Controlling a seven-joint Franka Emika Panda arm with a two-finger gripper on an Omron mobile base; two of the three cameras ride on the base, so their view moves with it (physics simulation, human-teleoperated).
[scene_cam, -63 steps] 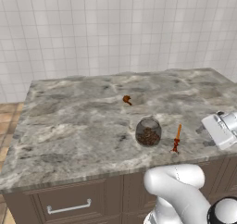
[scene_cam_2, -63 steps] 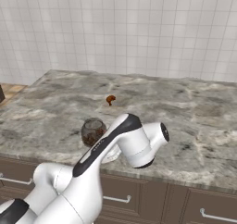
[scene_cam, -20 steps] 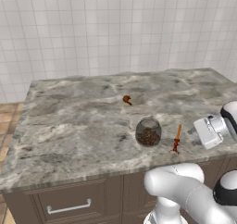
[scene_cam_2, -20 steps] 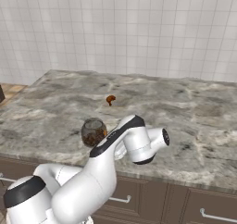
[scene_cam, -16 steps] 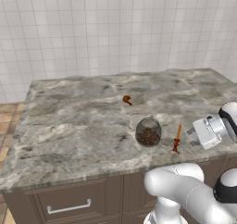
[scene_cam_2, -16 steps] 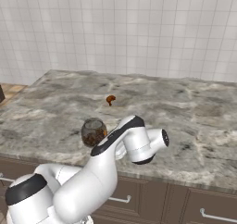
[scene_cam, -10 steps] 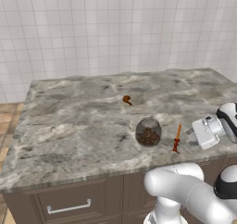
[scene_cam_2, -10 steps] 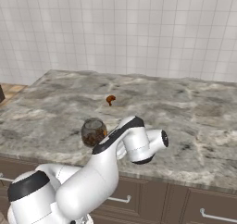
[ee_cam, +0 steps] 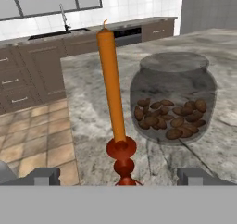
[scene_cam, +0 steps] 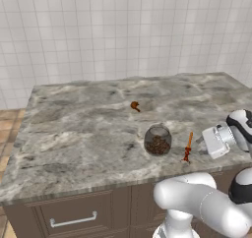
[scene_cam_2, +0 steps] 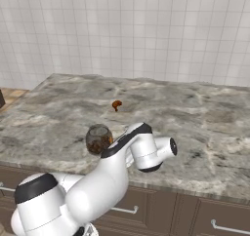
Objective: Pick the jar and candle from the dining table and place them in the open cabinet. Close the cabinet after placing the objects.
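White square tiles are running across the back wall [scene_cam: 123, 30], and below them the grey-brown veined marble worktop [scene_cam: 74, 129] is spreading wide, smooth and glossy, over dark brown wooden drawer fronts [scene_cam: 74, 215] with short silver handles. Near the front edge of the worktop the jar [scene_cam: 157, 139] is standing upright: squat, round, clear glass, narrowing at the neck, with brown lumpy pieces piling in its lower half. Just beside it, toward the arm, the candle [scene_cam: 188, 146] is standing upright too, a thin orange taper rising from a small dark red turned base, apart from the jar. Farther back on the marble a small orange-brown lump [scene_cam: 134, 105] is sitting alone. The pincer [ee_cam: 122, 176] is hovering low at the worktop's edge, jaws spread wide and gripping nothing, its two grey tips showing either side of the candle's base in the hand view. Behind the candle in that view, wooden cabinets [ee_cam: 28, 70] and a tan tiled floor [ee_cam: 32, 135] are showing. No writing is readable anywhere.
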